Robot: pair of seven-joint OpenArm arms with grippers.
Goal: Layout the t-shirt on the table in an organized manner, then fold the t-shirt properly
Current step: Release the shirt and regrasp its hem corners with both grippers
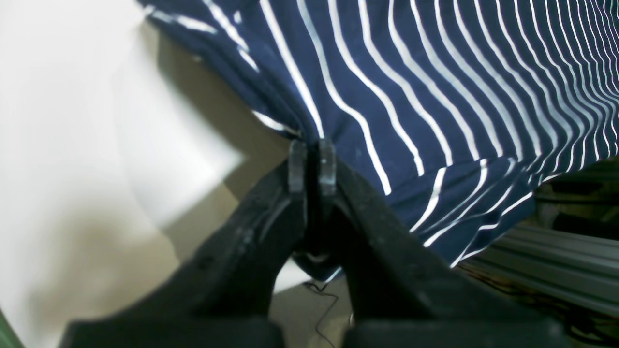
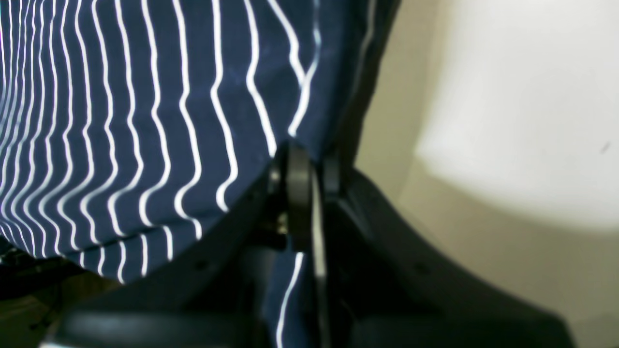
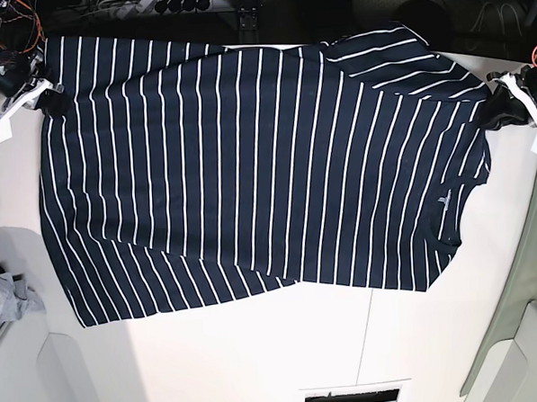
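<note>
The navy t-shirt with thin white stripes lies spread wide on the white table, collar toward the base view's right. My right gripper is shut on the shirt's edge at the far left; its wrist view shows the fabric pinched between the jaws. My left gripper is shut on the shirt's edge at the right, near a sleeve; its wrist view shows the fabric clamped. The cloth is slack between both grippers.
A small grey cloth lies at the table's left edge. The dark seam line runs toward a slot at the front edge. A grey-green panel stands at the right. Cables and gear sit behind the far edge.
</note>
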